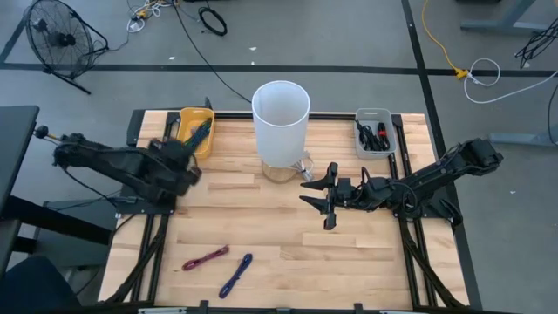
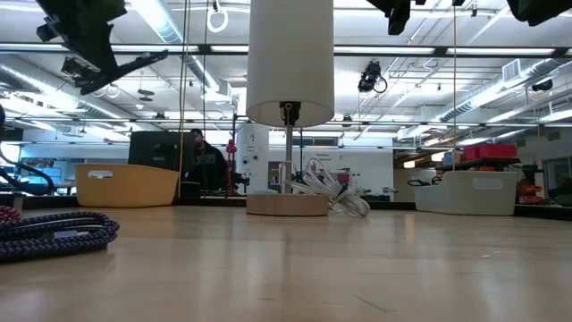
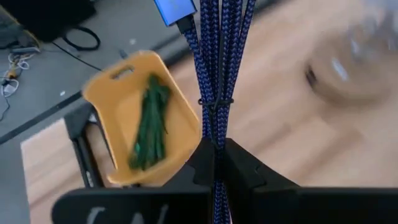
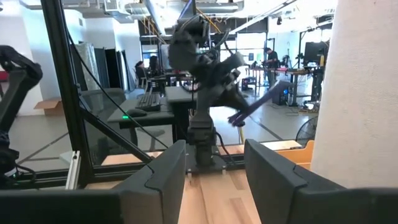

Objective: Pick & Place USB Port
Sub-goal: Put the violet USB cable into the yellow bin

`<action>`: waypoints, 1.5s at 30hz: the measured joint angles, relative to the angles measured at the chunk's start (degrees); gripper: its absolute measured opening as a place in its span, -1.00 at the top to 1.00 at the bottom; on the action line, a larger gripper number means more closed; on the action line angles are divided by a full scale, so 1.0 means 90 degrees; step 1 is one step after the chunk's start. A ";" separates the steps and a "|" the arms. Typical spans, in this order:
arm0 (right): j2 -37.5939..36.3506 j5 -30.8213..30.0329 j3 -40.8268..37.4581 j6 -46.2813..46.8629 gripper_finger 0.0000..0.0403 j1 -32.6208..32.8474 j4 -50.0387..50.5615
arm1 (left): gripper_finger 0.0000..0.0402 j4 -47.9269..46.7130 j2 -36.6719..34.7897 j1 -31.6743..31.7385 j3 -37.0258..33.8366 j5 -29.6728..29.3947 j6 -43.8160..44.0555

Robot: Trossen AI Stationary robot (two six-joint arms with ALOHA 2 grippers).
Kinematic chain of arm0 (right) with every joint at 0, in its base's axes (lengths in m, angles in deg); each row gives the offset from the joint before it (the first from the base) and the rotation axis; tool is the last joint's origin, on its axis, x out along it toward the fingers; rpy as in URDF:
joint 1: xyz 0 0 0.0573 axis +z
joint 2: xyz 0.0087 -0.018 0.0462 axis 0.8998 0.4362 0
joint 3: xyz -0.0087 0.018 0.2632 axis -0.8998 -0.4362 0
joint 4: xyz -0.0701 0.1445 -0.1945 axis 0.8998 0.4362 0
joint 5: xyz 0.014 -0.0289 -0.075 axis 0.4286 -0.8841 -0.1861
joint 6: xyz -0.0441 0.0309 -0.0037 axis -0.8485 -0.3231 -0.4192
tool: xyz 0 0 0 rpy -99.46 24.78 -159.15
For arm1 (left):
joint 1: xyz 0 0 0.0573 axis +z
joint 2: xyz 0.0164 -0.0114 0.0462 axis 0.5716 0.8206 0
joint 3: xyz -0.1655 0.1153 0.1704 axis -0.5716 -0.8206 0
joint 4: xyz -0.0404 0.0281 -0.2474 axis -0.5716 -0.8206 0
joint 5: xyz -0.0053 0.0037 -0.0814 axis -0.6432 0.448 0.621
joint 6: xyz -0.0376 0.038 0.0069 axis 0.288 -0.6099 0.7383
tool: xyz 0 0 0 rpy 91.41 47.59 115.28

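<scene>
Blue braided cable (image 3: 214,56) is hanging clamped in the left gripper (image 3: 214,155) above a yellow bin (image 3: 140,118) holding one green cable (image 3: 149,127). Right gripper (image 1: 324,199), fingers apart, is waiting beside the white lamp (image 1: 281,113). Two more cables are lying near the table's (image 1: 349,262) front edge; no writing is legible.

Grey concrete floor (image 1: 349,35) with a black fan (image 1: 59,39), cables; ceiling strip lights (image 2: 170,22) overhead.

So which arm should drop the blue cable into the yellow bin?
Left. The left gripper is shut on the blue cable, near the yellow bin. The right gripper is open, by the lamp.
</scene>
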 joint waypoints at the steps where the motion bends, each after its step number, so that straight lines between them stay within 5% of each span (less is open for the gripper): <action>1: 0.0000 0.0000 0.0000 0.0001 0.18 0.0000 -0.0002 | 0.93 0.0013 -0.0174 0.0119 0.0000 -0.0127 -0.0057; 11: 0.0000 0.0000 0.0000 0.0004 0.18 0.0000 -0.0005 | 0.93 -0.0325 -0.1324 0.1917 -0.0154 -0.0391 -0.0757; 21: 0.0000 0.0000 0.0000 0.0021 0.18 0.0000 -0.0007 | 0.93 0.1267 -0.1561 0.3262 -0.1104 -0.0041 -0.2064; 30: 0.0000 0.0000 0.0000 0.0018 0.18 0.0000 -0.0010 | 0.93 0.3554 -0.1090 0.5209 -0.1803 0.0842 -0.4136; 39: 0.0000 0.0000 0.0000 0.0016 0.18 0.0000 -0.0005 | 0.93 0.5025 -0.0031 0.7501 -0.1972 0.2573 -0.5646; 45: 0.0005 -0.0001 0.0000 0.0001 0.18 0.0000 -0.0004 | 0.93 0.4761 0.0257 0.7288 -0.1932 0.2204 -0.5632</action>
